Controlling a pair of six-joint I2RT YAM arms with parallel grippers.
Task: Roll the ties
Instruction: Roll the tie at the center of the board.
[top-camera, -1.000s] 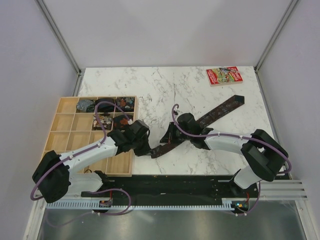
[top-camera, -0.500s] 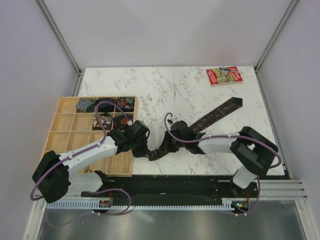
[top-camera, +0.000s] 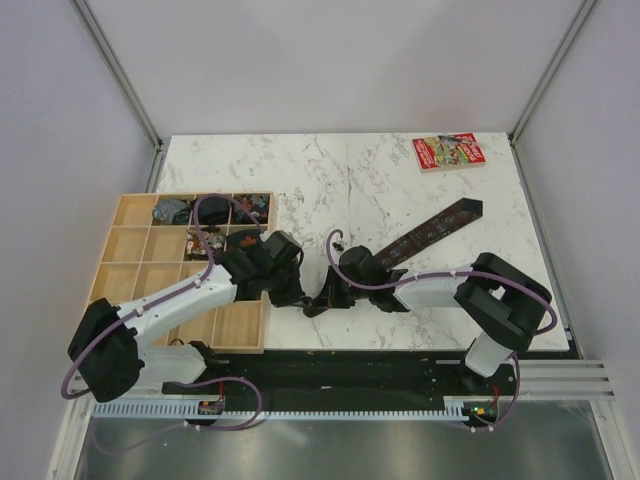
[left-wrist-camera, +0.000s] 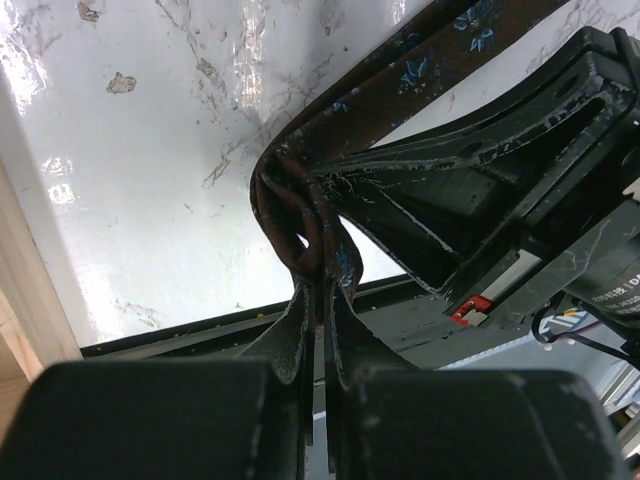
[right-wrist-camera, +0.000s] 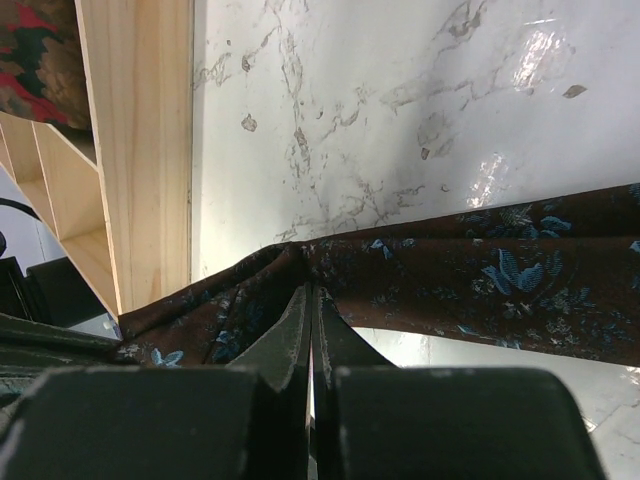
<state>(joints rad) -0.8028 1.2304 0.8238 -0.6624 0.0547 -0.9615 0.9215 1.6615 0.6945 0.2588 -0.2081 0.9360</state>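
Length of the tie (top-camera: 432, 227) runs diagonally over the table (top-camera: 250, 170) toward the far right, and we have both pincers clamped on its near end, left gripper (top-camera: 292, 297) at the folded tip, right gripper (top-camera: 327, 296) just beside it.

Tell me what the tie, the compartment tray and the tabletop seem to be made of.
Tie: soft woven-looking fabric, dark brown with blue floral motifs, matte; it folds and bunches.
Compartment tray: pale wood, apparently unvarnished; grain lines show.
Tabletop: white marble look with grey veins, glossy from the glare; real stone or laminate, cannot tell.
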